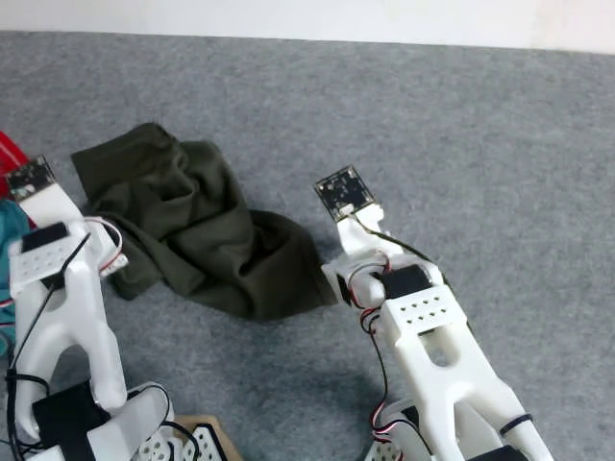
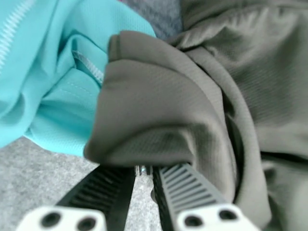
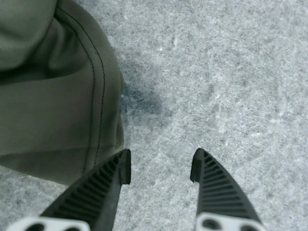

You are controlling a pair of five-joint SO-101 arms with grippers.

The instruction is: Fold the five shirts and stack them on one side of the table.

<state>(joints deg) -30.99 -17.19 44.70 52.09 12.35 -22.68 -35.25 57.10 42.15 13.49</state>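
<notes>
A dark olive shirt (image 1: 202,235) lies crumpled on the grey table, left of centre. My left gripper (image 2: 144,169) is shut on a fold of this olive shirt (image 2: 159,110) at its left edge. Right beside it lies a teal shirt (image 2: 53,72), which peeks in at the table's left edge (image 1: 8,226). My right gripper (image 3: 160,166) is open just above the table. One of its fingers (image 3: 103,185) is next to the hem of the olive shirt (image 3: 48,96), and nothing lies between the fingers.
Something red (image 1: 8,149) shows at the far left edge. A brown board corner (image 1: 207,432) sits by the arm bases at the front. Bare grey table surface (image 1: 480,154) stretches across the back and right.
</notes>
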